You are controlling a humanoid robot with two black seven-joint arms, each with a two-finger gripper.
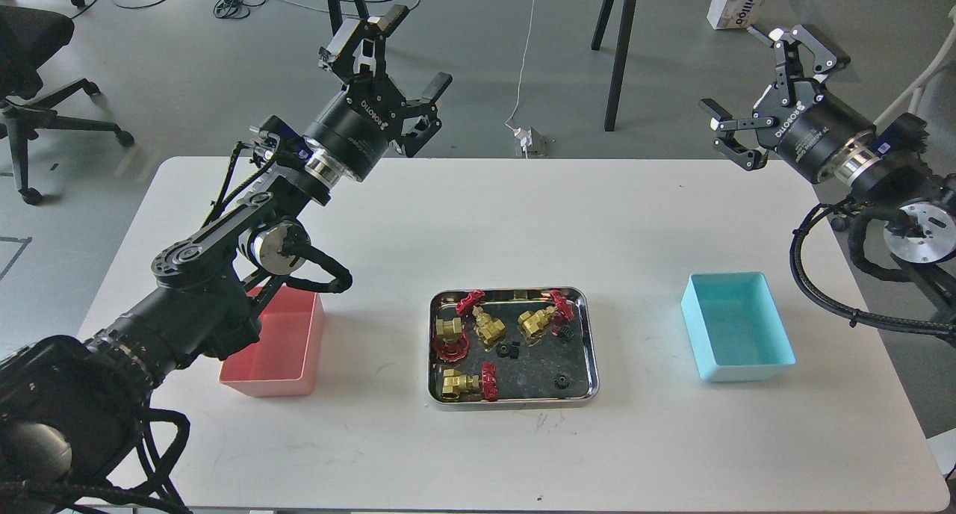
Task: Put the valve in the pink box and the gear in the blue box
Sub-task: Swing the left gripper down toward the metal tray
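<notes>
Nothing has been picked yet: both grippers hang high with their fingers spread wide and nothing between them, the left gripper (407, 69) above the table's far edge at about 11 o'clock from the tray (514, 398), the right gripper (769, 88) out at 2 o'clock. The tray sits mid-table and holds all the parts. Four valves lie in it: one at 9 o'clock (450, 332), one near the middle (489, 327), one at 1 o'clock (539, 321) and one at 7 o'clock (464, 383). At least four gears are there too: two side by side at the centre (509, 350), one at 2 o'clock (566, 332) touching or nearly touching the 1 o'clock valve's handwheel, and one alone at 5 o'clock (561, 382). The pink box (287, 383) stands at 9 o'clock from the tray, partly hidden by the left arm; the blue box (747, 368) stands at 3 o'clock; both look empty. The likely first step is a pick from the tray. For the left arm, the 9 or 7 o'clock valve seems best, being nearest the pink box; close across the brass body rather than the round wheel. For the right arm, the 5 o'clock gear is the cleanest target, clear of neighbours; come straight down, since the tray's rim and shiny floor may let it slide.
</notes>
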